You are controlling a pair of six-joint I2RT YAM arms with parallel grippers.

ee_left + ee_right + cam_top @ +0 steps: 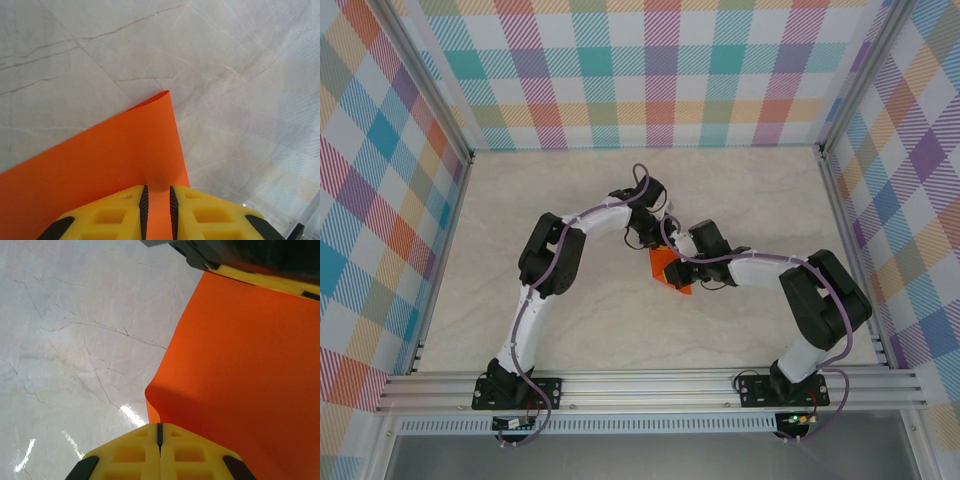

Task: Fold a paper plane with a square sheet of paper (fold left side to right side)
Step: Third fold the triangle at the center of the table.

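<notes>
The square sheet of paper [672, 273] is bright orange and lies mid-table between the two arms. In the left wrist view the paper [110, 155] spreads under my left gripper [156, 189]. Its jaws stand slightly apart, with orange showing through the gap and a small dimple at the tips. The paper's far corner curls up off the table. In the right wrist view my right gripper [159, 426] is shut, and a curled edge of the paper [240, 365] runs into its tips. The left gripper's yellow fingers [280, 284] sit on the paper's far side. From above, the left gripper [656, 245] and right gripper [677, 262] meet over the sheet.
The marble-patterned table [570, 200] is walled by checked panels [650, 70] at the back and both sides. An aluminium rail [650, 390] runs along the near edge and carries both arm bases.
</notes>
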